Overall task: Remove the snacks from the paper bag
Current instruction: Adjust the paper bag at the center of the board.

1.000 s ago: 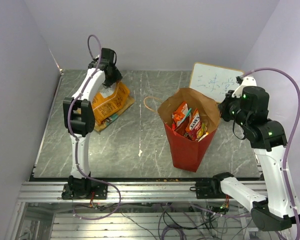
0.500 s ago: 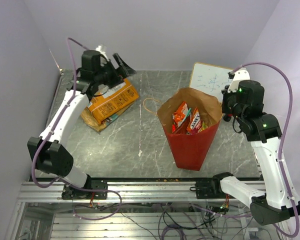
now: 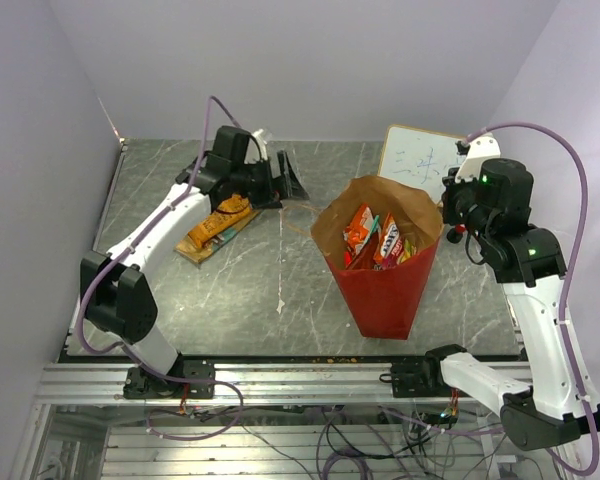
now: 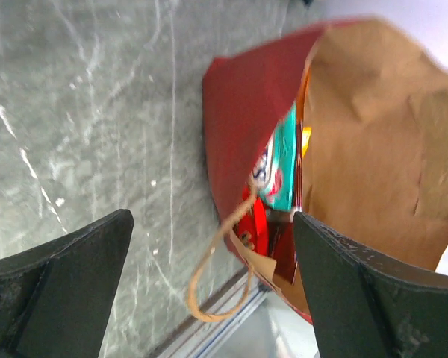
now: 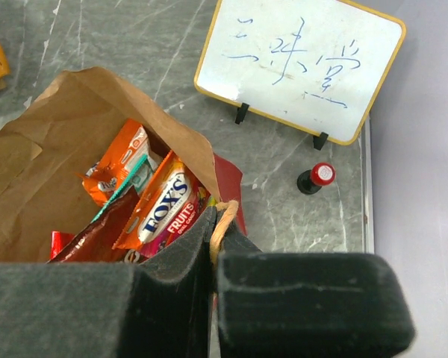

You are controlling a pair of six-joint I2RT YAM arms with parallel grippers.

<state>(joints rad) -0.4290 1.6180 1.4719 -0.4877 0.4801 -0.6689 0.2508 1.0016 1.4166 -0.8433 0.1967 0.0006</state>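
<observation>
Item: left pincer (image 4: pixel 210 220), fingers set wide apart, nothing between the pads, hovering above the table (image 3: pixel 230 290) and aimed at the work. Ahead of it, just past the fingertips, stands the paper bag (image 3: pixel 380 285), red outside and brown inside, upright with its mouth open upward; the near rim faces this pincer, and the loop of the near cord handle (image 4: pixel 209 280) hangs in the gap between the fingers as the wrist view has it. Contents: snacks (image 3: pixel 375 240), standing on end inside, long axes running up and down with the bag walls, tops at or just under the rim. Closest to the left pincer is a teal packet (image 4: pixel 280 179), pressed against the near wall with red packets beneath it; an orange packet (image 5: pixel 116 168) and a FOX'S packet (image 5: pixel 168 205) sit further in, towards the right pincer (image 5: pixel 213 261). That right pincer is at the opposite rim, jaws pressed together on its cord handle, and it appears to steady the mouth. Judgement: the right one touches the bag but is occupied; the left one is free and faces the opening, so the reach falls to it, over the near rim and down along the packets' length. Behind the left pincer, on the table, lies a pile of removed packets (image 3: pixel 218 225). Beyond the right pincer: writing board (image 5: pixel 299 67), not part of the lot.
</observation>
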